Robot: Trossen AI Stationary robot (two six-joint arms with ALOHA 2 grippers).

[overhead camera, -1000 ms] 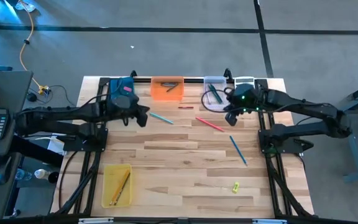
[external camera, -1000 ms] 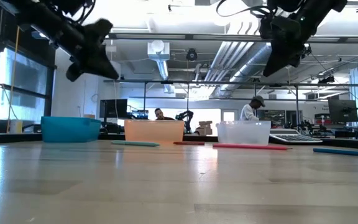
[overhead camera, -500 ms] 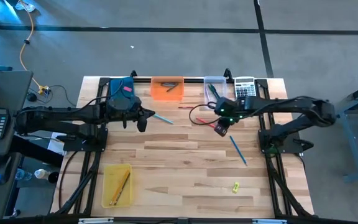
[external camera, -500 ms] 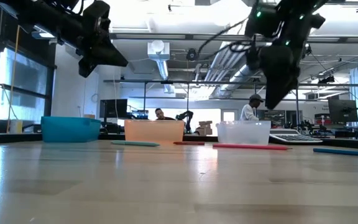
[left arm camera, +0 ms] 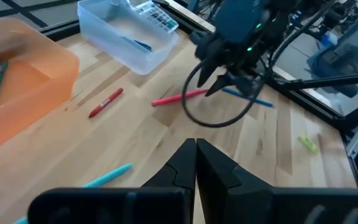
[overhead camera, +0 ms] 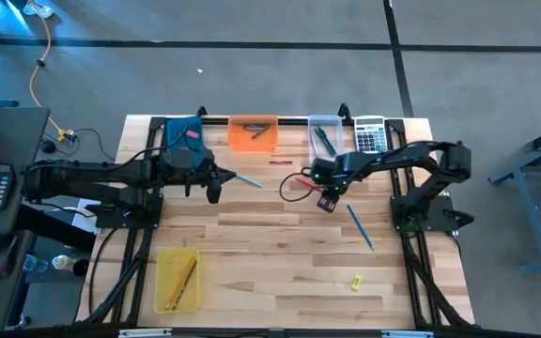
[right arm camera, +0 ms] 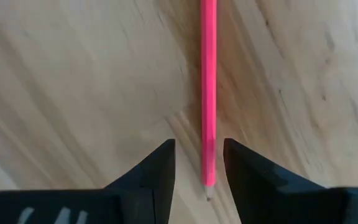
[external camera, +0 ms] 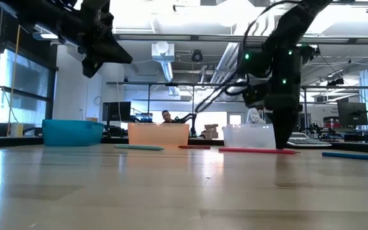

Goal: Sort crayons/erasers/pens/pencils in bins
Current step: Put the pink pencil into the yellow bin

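Hovering low over the table, the right gripper (right arm camera: 199, 163) straddles a pink pencil (right arm camera: 209, 93) with parted fingers; the left gripper (left arm camera: 196, 163), fingers pressed together, waits near the blue bin (overhead camera: 182, 130).

I see bare table (overhead camera: 280, 244) across the middle and near side, open for passing. The right gripper (overhead camera: 326, 199) and its looping cable (overhead camera: 297, 180) crowd the pink pencil (right arm camera: 209, 93); bins (overhead camera: 252, 132) line the far edge.
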